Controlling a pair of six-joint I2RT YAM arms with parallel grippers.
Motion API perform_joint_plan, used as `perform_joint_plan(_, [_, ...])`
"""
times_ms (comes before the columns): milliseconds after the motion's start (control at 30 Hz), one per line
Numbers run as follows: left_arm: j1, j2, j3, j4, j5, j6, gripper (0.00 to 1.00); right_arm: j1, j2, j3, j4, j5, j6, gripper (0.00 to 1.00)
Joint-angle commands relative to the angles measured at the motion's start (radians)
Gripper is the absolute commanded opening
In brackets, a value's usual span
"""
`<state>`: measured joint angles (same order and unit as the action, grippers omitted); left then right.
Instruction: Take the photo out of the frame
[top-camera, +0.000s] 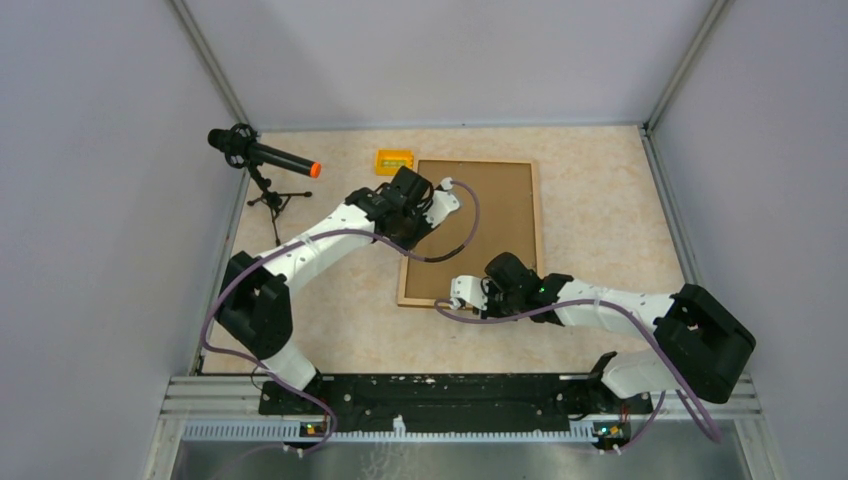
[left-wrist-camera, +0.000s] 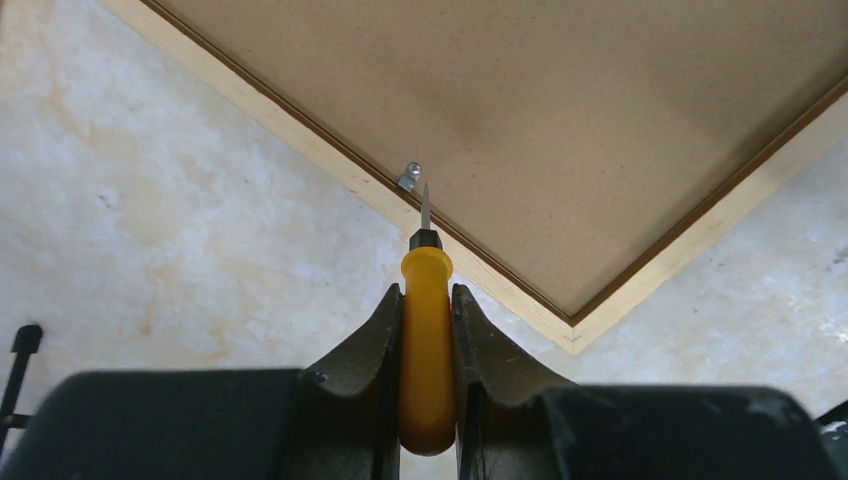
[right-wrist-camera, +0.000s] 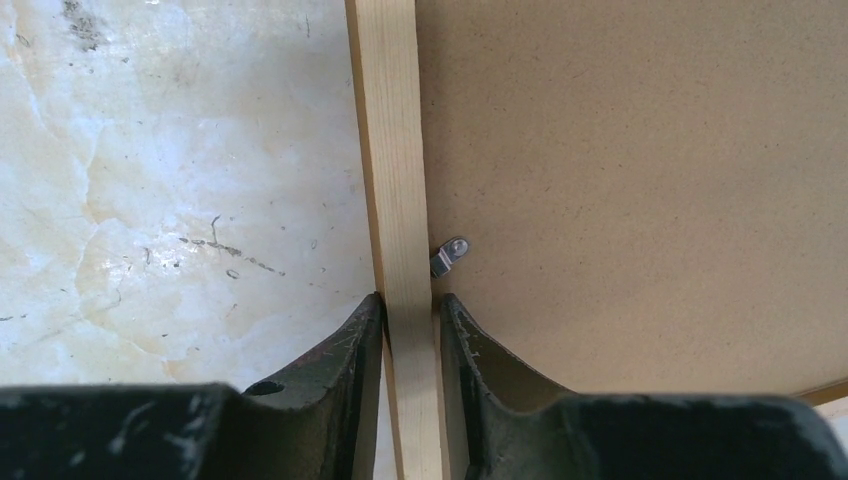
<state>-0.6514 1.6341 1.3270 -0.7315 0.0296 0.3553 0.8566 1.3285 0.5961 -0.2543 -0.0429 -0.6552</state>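
The frame (top-camera: 495, 215) lies face down on the table, its brown fibreboard back up. The photo is hidden under that back. My left gripper (top-camera: 415, 228) is shut on a yellow-handled screwdriver (left-wrist-camera: 427, 330). The blade tip sits by a small metal clip (left-wrist-camera: 409, 177) on the frame's pale wooden rim (left-wrist-camera: 330, 160). My right gripper (top-camera: 462, 293) is shut on the rim (right-wrist-camera: 395, 180) at the frame's near edge. One finger is outside the rim and one is on the back (right-wrist-camera: 640, 180). Another metal clip (right-wrist-camera: 449, 256) sits just ahead of the fingertips.
A small yellow box (top-camera: 394, 161) lies beyond the frame's far left corner. A black microphone with an orange tip on a small tripod (top-camera: 262, 158) stands at the far left. A tripod leg (left-wrist-camera: 20, 360) shows in the left wrist view. Grey walls enclose the table.
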Motion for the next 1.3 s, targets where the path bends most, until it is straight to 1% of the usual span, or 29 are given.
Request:
perform_joint_plan(0, [-0.009,0.022,0.053,0.038,-0.083,0.037,0.0,-0.001,-0.001,-0.023,0.009,0.023,-0.007,0.22])
perform_joint_plan(100, [-0.015,0.036,0.057,0.037,-0.11,0.051,0.0,-0.001,0.001,-0.024,0.008,0.022,-0.008,0.2])
perform_joint_plan(533, [-0.041,0.061,0.022,0.057,-0.143,0.074,0.0,-0.001,0.007,-0.024,0.003,0.021,-0.007,0.21])
perform_joint_plan(700, [-0.063,0.067,0.021,0.028,-0.152,0.089,0.0,-0.001,0.013,-0.022,0.004,0.022,-0.006,0.21])
perform_joint_plan(933, [-0.09,0.091,0.031,-0.02,-0.179,0.082,0.0,0.0,0.018,-0.018,0.003,0.02,-0.004,0.21])
perform_joint_plan(1267, [-0.091,0.097,0.061,0.008,-0.25,0.055,0.0,0.001,0.018,-0.021,0.0,0.021,-0.004,0.2])
